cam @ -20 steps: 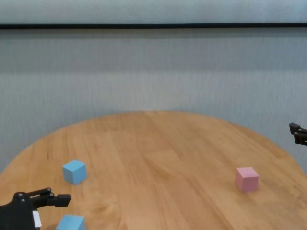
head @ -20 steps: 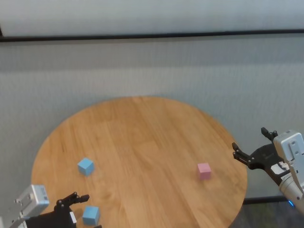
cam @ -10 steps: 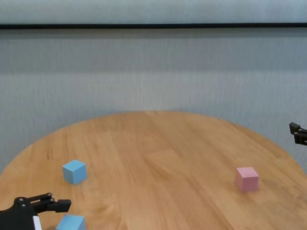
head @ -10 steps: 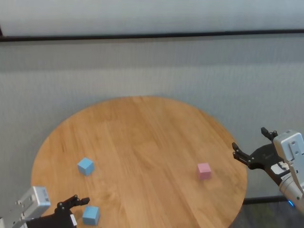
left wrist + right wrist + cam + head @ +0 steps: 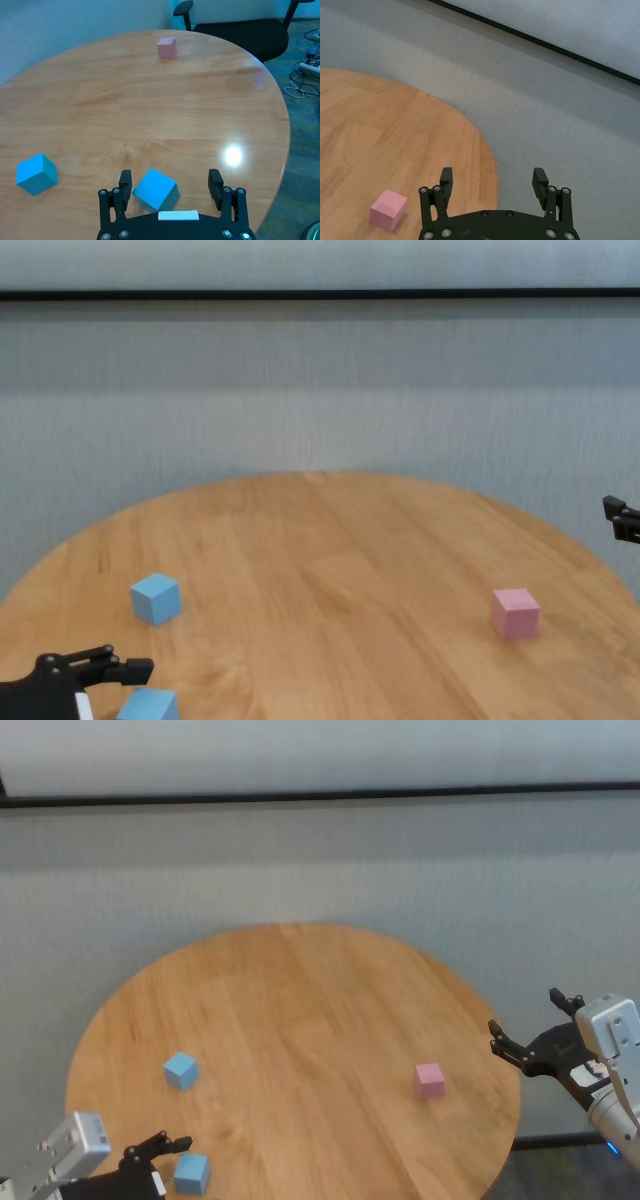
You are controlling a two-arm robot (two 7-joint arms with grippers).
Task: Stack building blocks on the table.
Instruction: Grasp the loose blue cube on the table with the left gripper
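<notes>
On the round plank-grained table (image 5: 300, 1010), the open left gripper (image 5: 170, 182) has sunk lower over a matte blue cube (image 5: 155, 189); the right gripper (image 5: 532, 1030) is open too.

Soft, even indoor light with no harsh shadows. The round honey-coloured wooden table (image 5: 150, 110) shows one bright white glare spot (image 5: 233, 155) near its edge in the left wrist view. The small cubes cast faint, short shadows. All views are reasonably sharp; the grey backdrop looks slightly grainy.

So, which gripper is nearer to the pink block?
Right. The right gripper hovers just off the table edge beside the pink block; the left gripper is far across.
</notes>
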